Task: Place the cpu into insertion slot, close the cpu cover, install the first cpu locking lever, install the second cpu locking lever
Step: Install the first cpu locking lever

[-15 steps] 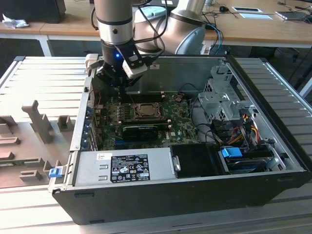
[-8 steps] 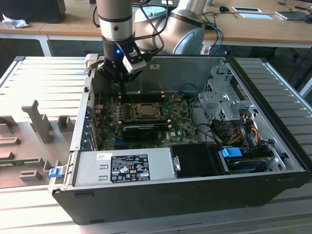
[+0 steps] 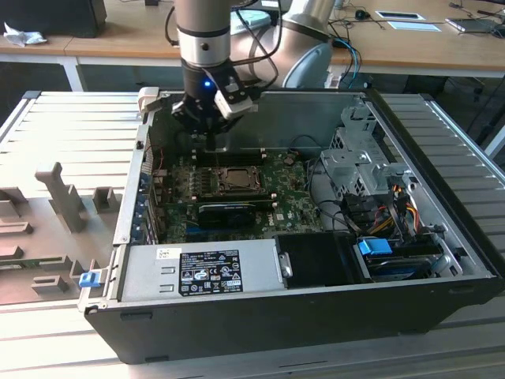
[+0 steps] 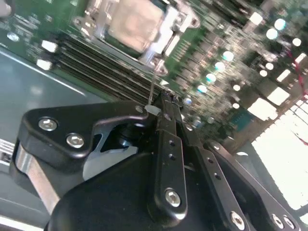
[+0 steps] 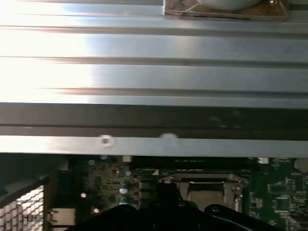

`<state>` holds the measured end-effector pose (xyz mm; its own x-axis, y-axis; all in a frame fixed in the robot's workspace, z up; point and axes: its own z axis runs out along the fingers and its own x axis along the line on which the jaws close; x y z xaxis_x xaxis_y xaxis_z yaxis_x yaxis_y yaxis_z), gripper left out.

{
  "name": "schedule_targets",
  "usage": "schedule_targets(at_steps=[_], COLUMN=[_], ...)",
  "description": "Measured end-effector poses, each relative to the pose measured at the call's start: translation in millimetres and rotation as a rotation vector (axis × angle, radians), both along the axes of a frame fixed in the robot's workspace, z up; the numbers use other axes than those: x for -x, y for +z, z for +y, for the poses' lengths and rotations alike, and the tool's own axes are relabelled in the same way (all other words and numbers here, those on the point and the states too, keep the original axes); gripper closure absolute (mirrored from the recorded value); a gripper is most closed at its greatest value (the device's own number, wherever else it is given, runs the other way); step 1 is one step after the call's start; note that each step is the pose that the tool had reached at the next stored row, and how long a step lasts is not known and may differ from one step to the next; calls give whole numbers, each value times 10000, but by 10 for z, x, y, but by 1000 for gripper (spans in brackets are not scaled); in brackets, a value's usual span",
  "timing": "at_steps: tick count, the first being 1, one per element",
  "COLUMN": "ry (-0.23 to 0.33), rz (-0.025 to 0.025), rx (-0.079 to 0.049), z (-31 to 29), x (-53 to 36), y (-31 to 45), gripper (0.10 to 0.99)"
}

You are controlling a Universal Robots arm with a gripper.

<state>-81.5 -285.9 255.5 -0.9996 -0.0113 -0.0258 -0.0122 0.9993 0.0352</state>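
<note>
The black gripper (image 3: 215, 126), fingers pressed together on nothing, hung just behind the silver-rimmed square insertion slot (image 3: 234, 181), where the pale grey cpu (image 4: 135, 24) sat under its closed cpu cover (image 4: 166, 30).

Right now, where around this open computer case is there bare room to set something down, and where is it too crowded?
Bare room: the ribbed metal tabletop on the exterior view's left of the case, behind the grey fixture blocks, and the strip in front of the case. Crowded: the motherboard around the insertion slot, where the gripper hangs, and the drive cage and cables on the right.
</note>
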Motion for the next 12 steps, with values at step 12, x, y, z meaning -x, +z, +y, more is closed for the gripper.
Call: schedule_targets(at_steps=[12], ry=[82], rz=[-48], rx=[-33], z=[0], x=[-376], y=[-80], gripper=[980])
